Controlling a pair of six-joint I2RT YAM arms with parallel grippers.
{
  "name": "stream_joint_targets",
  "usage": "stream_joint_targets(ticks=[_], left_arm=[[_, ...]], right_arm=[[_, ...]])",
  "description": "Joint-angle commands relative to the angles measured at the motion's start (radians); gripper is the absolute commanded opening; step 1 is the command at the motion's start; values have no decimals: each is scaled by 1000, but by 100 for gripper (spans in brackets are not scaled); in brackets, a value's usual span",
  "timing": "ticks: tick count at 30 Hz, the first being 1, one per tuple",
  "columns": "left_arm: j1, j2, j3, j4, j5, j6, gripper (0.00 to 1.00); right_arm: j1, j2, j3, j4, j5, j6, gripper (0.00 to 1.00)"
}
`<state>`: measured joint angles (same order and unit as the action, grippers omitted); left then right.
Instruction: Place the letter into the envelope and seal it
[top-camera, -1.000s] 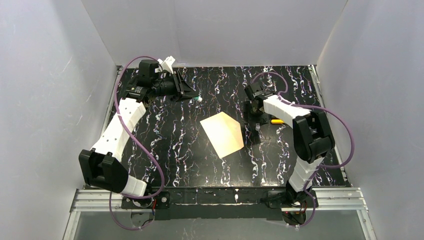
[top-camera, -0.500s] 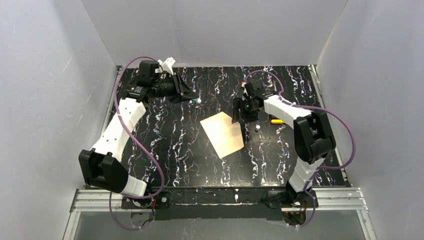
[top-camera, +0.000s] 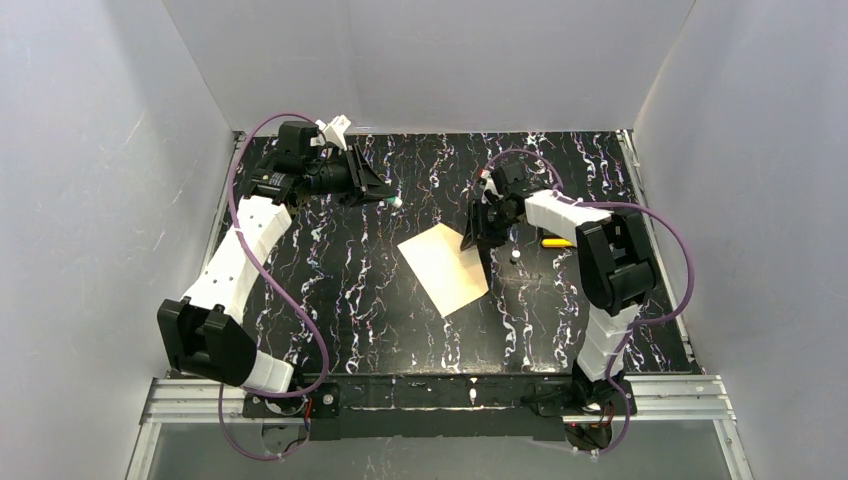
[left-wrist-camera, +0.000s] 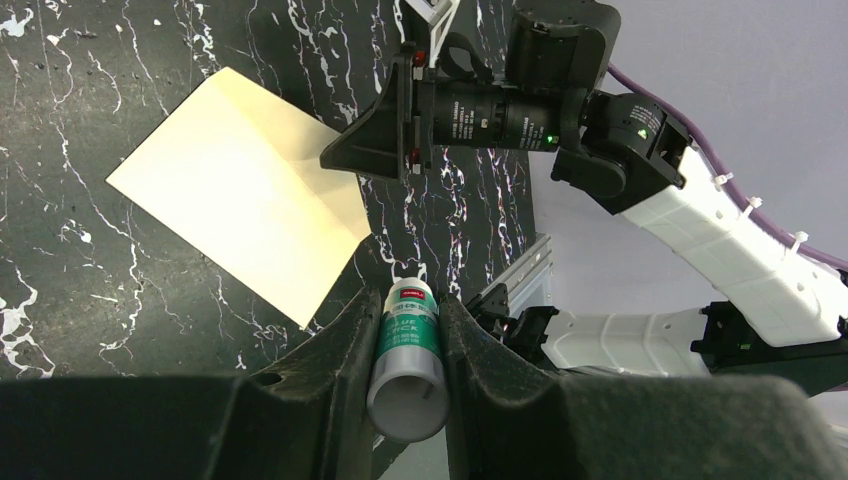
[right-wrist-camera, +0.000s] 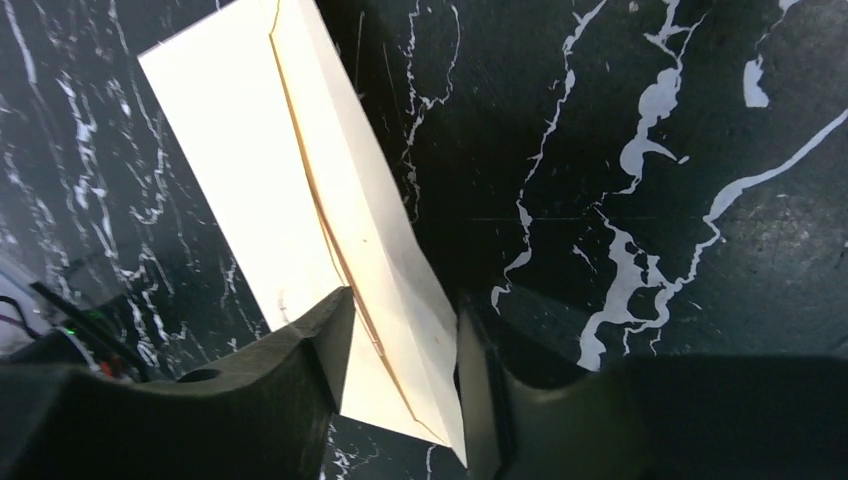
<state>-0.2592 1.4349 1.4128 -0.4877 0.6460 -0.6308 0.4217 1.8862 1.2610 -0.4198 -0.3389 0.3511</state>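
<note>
The black, white-veined marbled worktop (top-camera: 350, 300) carries one sheet-like thing at its middle: the cream-tan paper envelope (top-camera: 445, 268), lying flat and skewed, its pointed flap (right-wrist-camera: 370, 200) along the side nearest the right arm (top-camera: 610, 260). No separate pale-yellow letter shows in any view. It may be inside the envelope, but I cannot tell.

The right fingers (right-wrist-camera: 310, 360) hang low over the flap's edge, standing apart with the paper showing in the gap. They grip nothing yet. The left arm (top-camera: 240, 240) waits at the far left corner, well apart from the envelope. Its left fingers (left-wrist-camera: 355, 340) are clamped on a grey glue stick with a green label and no cap (left-wrist-camera: 407, 350). A small yellow object (top-camera: 552, 242) lies just beside the right arm.

The risk lies in how thin the paper is. Flat on a slick surface, the flap gives the fingers little edge to catch, so closing could skid the whole envelope sideways or crumple the flap rather than lift it. The glue stick is uncapped, but pressing the flap down before any glue is spread would leave it unsealed.
</note>
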Motion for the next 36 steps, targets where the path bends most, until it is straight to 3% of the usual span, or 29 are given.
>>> stream_joint_targets(ticks=[1,5,9,13,17,23,26,30,32,36], left_arm=[[-5,-37,15,-16,13,11,0],[-3,-38,17,-15,14,11,0],[-5,-37,15,-15,15,10,0],[-4,-36,12,-15,15,10,0],[-4,-31,0,-12,10,7,0],[-62,-13,-40,-9,-87,15,0],[-106,11,-58,-10,-178,29,0],[-173,59,-62,-37,-280,61,0],[-198,82,-59,-46,-302,77,0],[-234,130,-51,-53,-325,105,0]], right_arm=[[-18,9,-17,62,-94,25,46],[-30,15,-53,116,-137,59,28],[-31,4,-107,200,-158,100,16],[-31,-55,-227,421,-165,217,6],[-28,-151,-384,661,-84,385,6],[-13,-267,-500,711,74,491,7],[0,-308,-545,713,108,508,15],[6,-360,-563,634,174,509,56],[5,-397,-545,572,212,475,69],[5,-447,-465,430,266,386,74]])
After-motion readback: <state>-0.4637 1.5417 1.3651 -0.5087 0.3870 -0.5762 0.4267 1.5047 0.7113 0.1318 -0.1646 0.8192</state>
